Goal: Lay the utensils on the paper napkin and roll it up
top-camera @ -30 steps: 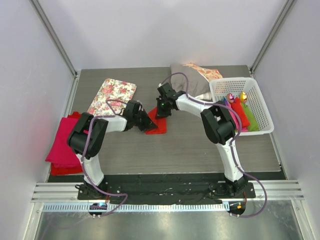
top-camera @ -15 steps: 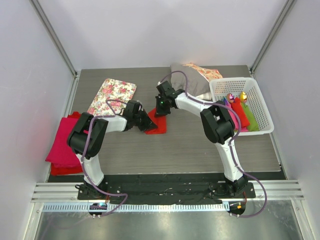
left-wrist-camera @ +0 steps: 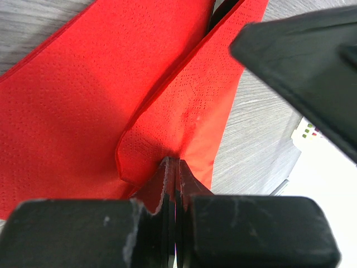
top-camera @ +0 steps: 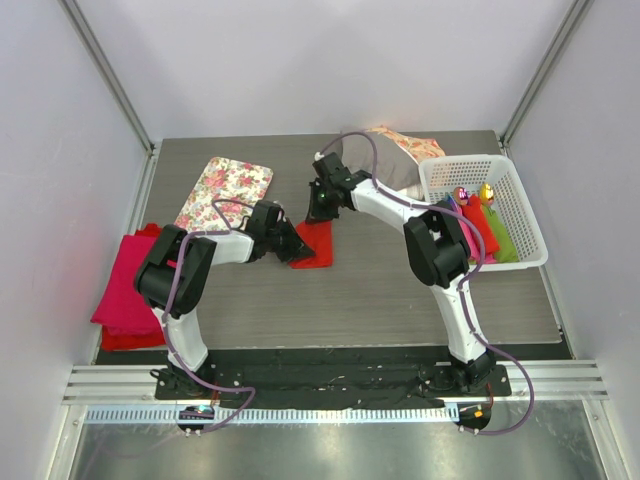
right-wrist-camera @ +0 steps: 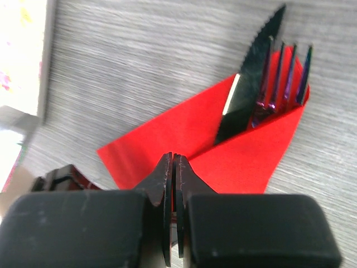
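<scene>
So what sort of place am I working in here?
Probably a lab test cell: plain white panel walls, an aluminium mounting rail, staged props like the white basket.

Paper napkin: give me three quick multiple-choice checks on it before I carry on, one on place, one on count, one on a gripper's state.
1. Where do the knife and fork lie relative to the paper napkin?
A. beside it, not touching
B. tucked in its fold, tips sticking out
C. fully wrapped, out of sight
2. How many utensils show?
A. one
B. two
C. four
3. How does the right gripper stand?
A. shut
B. wide open
C. half open
Answers: 1 B, blade and tines poke from the fold; 2 B, one knife, one fork; 3 A, its fingertips meet.
</scene>
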Tool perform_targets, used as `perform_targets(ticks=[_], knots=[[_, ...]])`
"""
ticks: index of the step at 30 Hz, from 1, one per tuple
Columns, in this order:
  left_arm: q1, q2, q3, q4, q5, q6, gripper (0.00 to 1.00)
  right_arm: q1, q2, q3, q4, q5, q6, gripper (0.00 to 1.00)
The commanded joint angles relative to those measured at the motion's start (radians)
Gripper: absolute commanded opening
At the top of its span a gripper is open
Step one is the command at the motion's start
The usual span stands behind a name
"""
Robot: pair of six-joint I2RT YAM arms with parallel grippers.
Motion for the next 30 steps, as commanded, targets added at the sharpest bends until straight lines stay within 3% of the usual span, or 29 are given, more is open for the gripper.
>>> perform_targets(ticks=[1,21,30], knots=[[0.013,0.030,-0.013,-0.086,-0.085,0.033,0.00,0.002,-0.016,-0.015,-0.013,0.022,-0.016,0.01],[0.016,0.038,-0.013,-0.089,-0.085,0.031,0.00,0.005,0.070,-0.006,-0.011,0.037,-0.038,0.01],[0.015,0.038,-0.013,-0.088,-0.082,0.030,0.00,0.005,-0.060,-0.035,0.001,-0.075,-0.013,0.02]])
